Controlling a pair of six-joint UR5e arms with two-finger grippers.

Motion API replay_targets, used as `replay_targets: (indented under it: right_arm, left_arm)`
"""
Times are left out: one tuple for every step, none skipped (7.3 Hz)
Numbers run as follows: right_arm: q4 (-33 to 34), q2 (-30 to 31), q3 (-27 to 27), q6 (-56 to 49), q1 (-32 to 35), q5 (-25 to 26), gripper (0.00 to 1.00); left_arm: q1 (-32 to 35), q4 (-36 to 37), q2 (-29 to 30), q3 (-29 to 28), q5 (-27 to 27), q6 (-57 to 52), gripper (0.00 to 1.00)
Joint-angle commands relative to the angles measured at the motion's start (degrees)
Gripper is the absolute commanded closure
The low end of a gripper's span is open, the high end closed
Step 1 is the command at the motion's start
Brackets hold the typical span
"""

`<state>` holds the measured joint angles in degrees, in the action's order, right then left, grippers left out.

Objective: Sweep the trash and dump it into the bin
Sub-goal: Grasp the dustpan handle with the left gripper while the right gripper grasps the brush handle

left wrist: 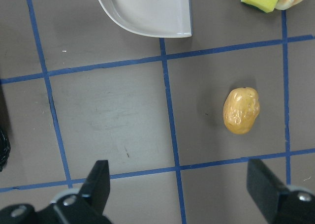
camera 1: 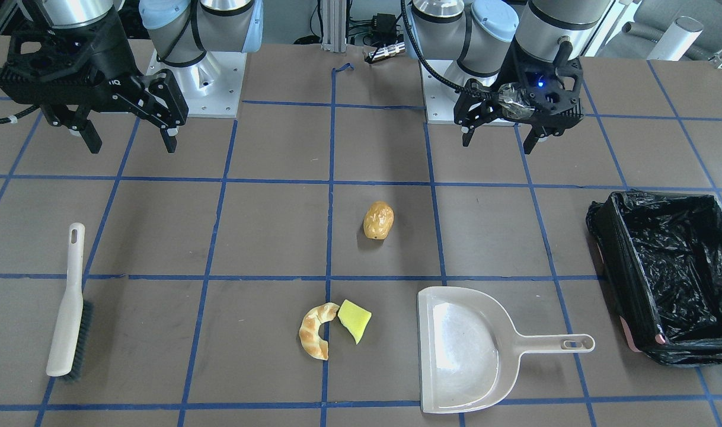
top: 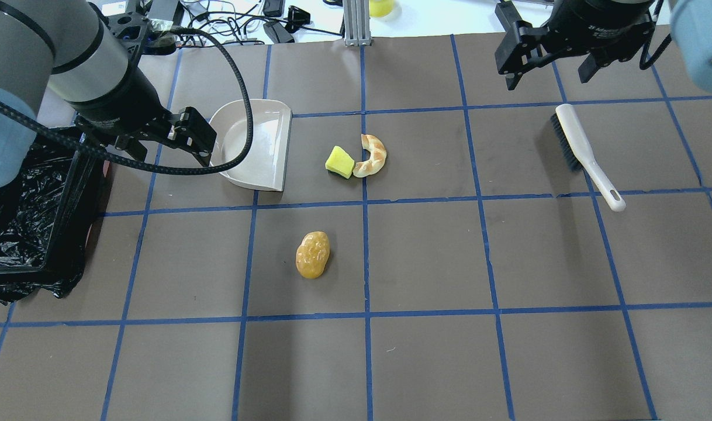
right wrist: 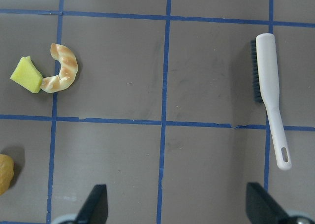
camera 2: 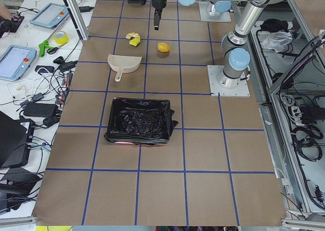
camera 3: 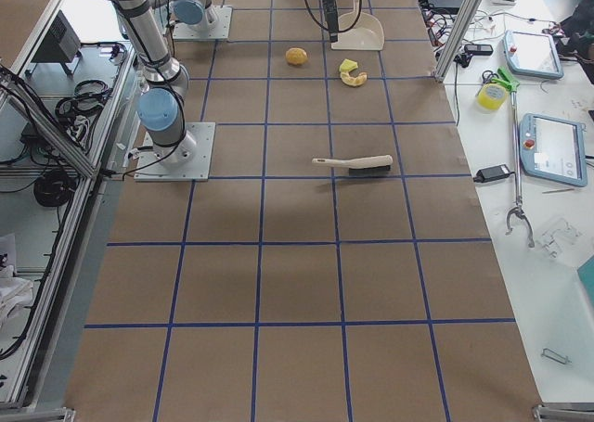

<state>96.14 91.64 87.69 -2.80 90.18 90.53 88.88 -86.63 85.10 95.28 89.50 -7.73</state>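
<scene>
The trash lies on the table: a golden-brown potato-like lump [camera 1: 378,220] near the middle, with a tan croissant piece [camera 1: 315,331] and a yellow-green sponge wedge [camera 1: 355,320] touching each other. All three also show in the overhead view: lump [top: 313,254], croissant [top: 373,155], sponge [top: 339,162]. The black-bagged bin [camera 1: 663,198] stands on my left side. My left gripper [camera 1: 496,144] hangs open and empty, above the table beside the lump. My right gripper [camera 1: 132,145] hangs open and empty, above the table between the lump and the brush.
The beige dustpan [camera 1: 467,350] lies between the sponge and the bin, mouth toward the trash and handle toward the bin. The beige hand brush [camera 1: 70,302] lies alone on my right side. Blue tape lines grid the brown table.
</scene>
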Motion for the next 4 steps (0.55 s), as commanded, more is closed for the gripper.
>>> replay_targets:
  right_arm:
    - [-0.08, 0.03, 1.42, -0.53, 0.0, -0.09, 0.0]
    - [0.09, -0.66, 3.43, -2.37, -0.61, 0.52, 0.0]
    - [0.53, -0.85, 5.71, -9.17, -1.49, 0.96, 0.0]
    - [2.45, -2.24, 8.95, -12.02, -4.63, 0.87, 0.0]
  left_arm:
    - [-0.46, -0.38, 0.5, -0.09, -0.03, 0.0, 0.0]
    - [-0.55, -0.47, 0.94, -0.09, -0.2, -0.09, 0.0]
    - [-0.55, -0.21, 1.12, -0.09, -0.03, 0.0, 0.0]
    - [-0.55, 0.05, 1.12, -0.09, -0.03, 0.09, 0.0]
